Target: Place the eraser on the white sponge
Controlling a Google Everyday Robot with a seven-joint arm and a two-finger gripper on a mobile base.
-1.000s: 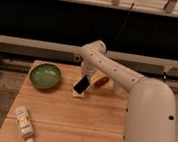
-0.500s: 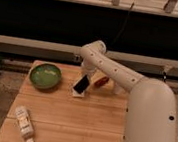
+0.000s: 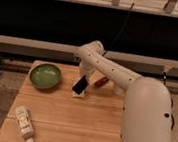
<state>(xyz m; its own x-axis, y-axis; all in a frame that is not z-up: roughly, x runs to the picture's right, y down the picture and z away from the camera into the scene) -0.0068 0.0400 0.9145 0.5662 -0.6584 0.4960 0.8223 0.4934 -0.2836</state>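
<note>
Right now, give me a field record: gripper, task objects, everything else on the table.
eraser: dark, tilted, low end at the white sponge; contact unclear
white sponge: mostly hidden under the eraser
gripper: at the eraser's upper end, above mid-table
green bowl: back left
white bottle: lying front left
red object: just right of the eraser, kind unclear
table: wooden

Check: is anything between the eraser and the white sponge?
Nothing visible is. The eraser is at the gripper, directly over the sponge, too close to tell whether they touch. The bowl and the bottle lie well off to the side on the table.
</note>
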